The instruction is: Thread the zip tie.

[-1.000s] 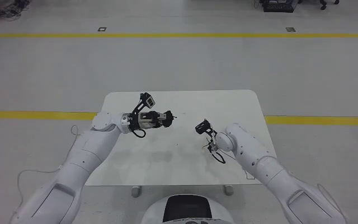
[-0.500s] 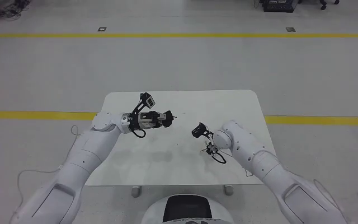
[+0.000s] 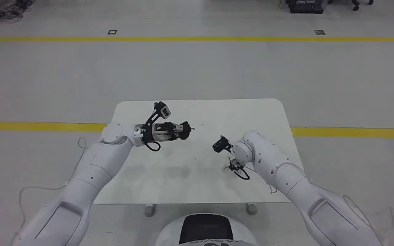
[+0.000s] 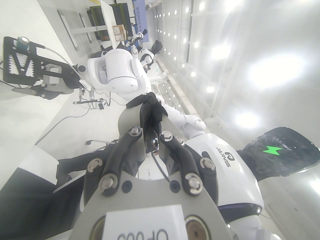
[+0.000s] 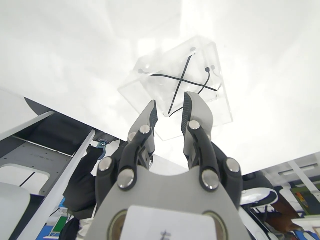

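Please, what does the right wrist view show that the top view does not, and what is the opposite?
Right wrist view: a clear box holding crossed black zip ties, with the open right tool pointed at it. Top view: the whole white table and the left tool held above it, pointing toward the right arm. Shared: the white table beneath the right arm.

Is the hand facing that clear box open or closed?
Open. The right hand's fingers stand apart, nothing between them; the clear box and its black zip ties show through the gap.
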Robot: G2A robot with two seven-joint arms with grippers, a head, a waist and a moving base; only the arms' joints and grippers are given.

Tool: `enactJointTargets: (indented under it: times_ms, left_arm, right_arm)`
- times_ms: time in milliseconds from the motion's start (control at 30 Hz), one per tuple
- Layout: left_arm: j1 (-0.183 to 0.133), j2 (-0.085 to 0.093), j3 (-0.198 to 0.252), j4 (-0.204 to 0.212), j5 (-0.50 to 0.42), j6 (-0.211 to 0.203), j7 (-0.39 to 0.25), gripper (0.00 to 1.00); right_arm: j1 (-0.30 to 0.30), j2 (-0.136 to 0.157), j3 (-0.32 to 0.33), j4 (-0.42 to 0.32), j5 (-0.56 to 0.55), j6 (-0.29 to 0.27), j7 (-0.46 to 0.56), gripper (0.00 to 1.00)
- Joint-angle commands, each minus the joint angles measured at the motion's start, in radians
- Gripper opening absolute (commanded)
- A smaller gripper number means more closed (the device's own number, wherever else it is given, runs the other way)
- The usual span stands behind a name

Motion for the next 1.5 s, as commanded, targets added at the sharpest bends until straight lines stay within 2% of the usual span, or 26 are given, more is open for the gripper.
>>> enactJointTargets:
  times_ms: [0,400,1333,1400,1467]
  left_arm:
    - [0.000,0.000,0.000,0.000,0.000,0.000,0.000,0.00]
    - [0.000,0.000,0.000,0.000,0.000,0.000,0.000,0.00]
    - [0.000,0.000,0.000,0.000,0.000,0.000,0.000,0.00]
    - [0.000,0.000,0.000,0.000,0.000,0.000,0.000,0.00]
    - [0.000,0.000,0.000,0.000,0.000,0.000,0.000,0.00]
  right_arm:
    - [0.000,0.000,0.001,0.004,-0.001,0.007,0.013,0.25]
    - [0.007,-0.018,-0.005,0.054,-0.003,0.050,-0.052,0.15]
    - [0.066,-0.084,-0.052,0.223,0.020,0.032,-0.096,0.15]
    - [0.069,-0.088,-0.053,0.232,0.022,0.031,-0.098,0.11]
    - [0.071,-0.091,-0.054,0.239,0.022,0.031,-0.100,0.00]
